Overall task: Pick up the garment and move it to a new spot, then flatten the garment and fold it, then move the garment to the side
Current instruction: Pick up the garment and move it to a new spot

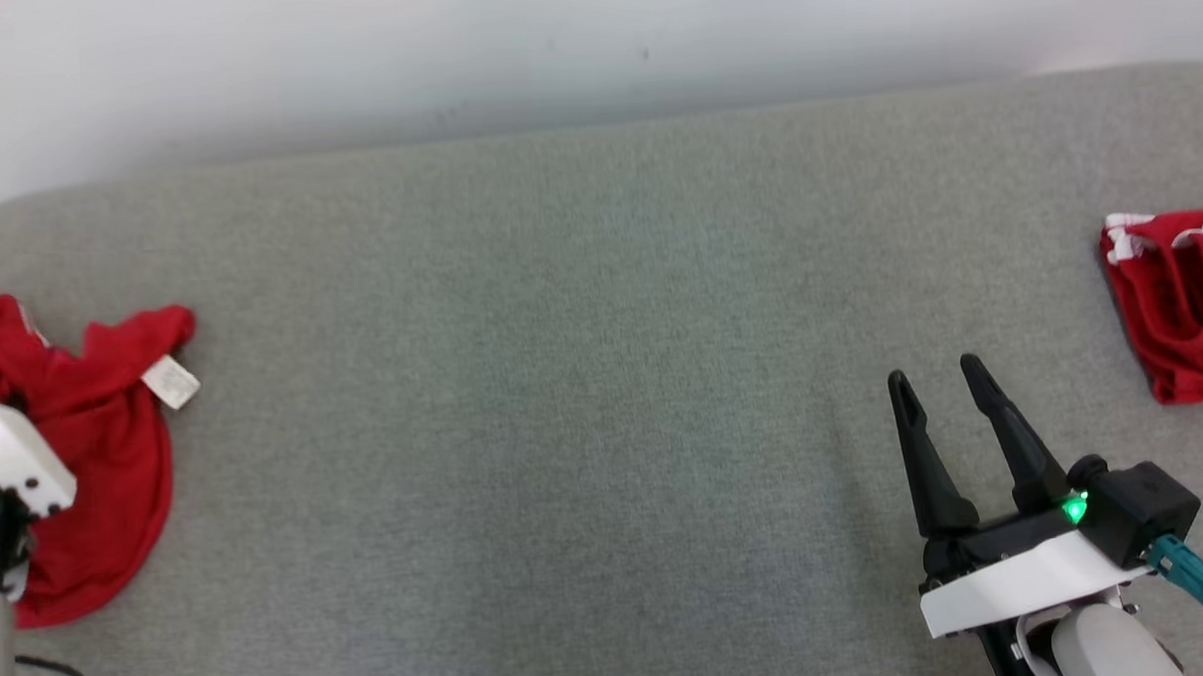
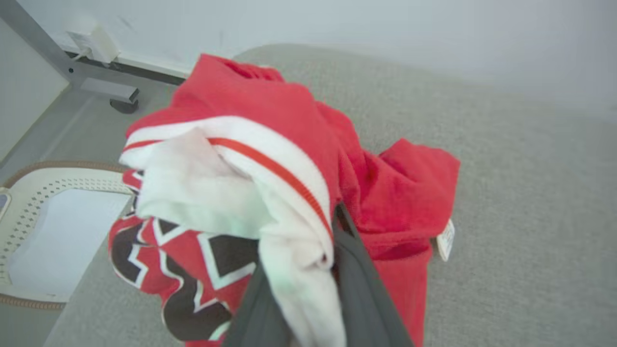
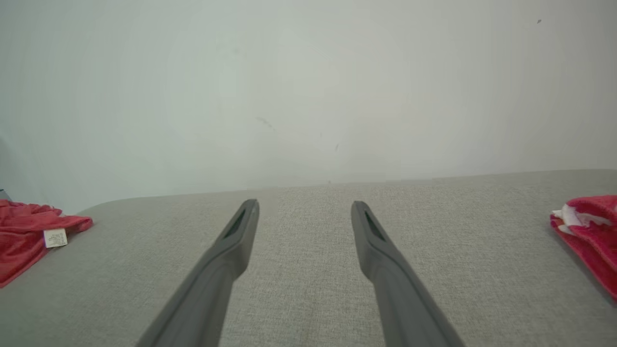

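Left wrist view first, says Bo. What is nearest?

The left claw point(image 2: 303, 262), says Kit. Its two dark fingers point(image 2: 366, 294) are squeezed on a white fold of the garment point(image 2: 270, 106).

What does the garment look like?

It is red, with a white band, a thin red stripe and black zigzags. It sits in a bunch at the left end of the bench point(image 2: 530, 193). A small white tag point(image 2: 446, 239) hangs from its side.

What is beside the bench?

Down past the bench's left end, a white thing with little holes point(image 2: 48, 185) and a brown rim lies on the floor point(image 2: 72, 130).

Where is the right claw point(image 1: 935, 376)?

It is over the front of the bench, toward the right end. It is wide, with both fingers far apart and grey bench under them.

Anything further on?

A second red cloth point(image 1: 1181, 308) with white trim lies at the right end of the bench, well apart from the garment.

And at the very back?

A pale wall point(image 1: 551, 50) stands behind the bench's far edge.
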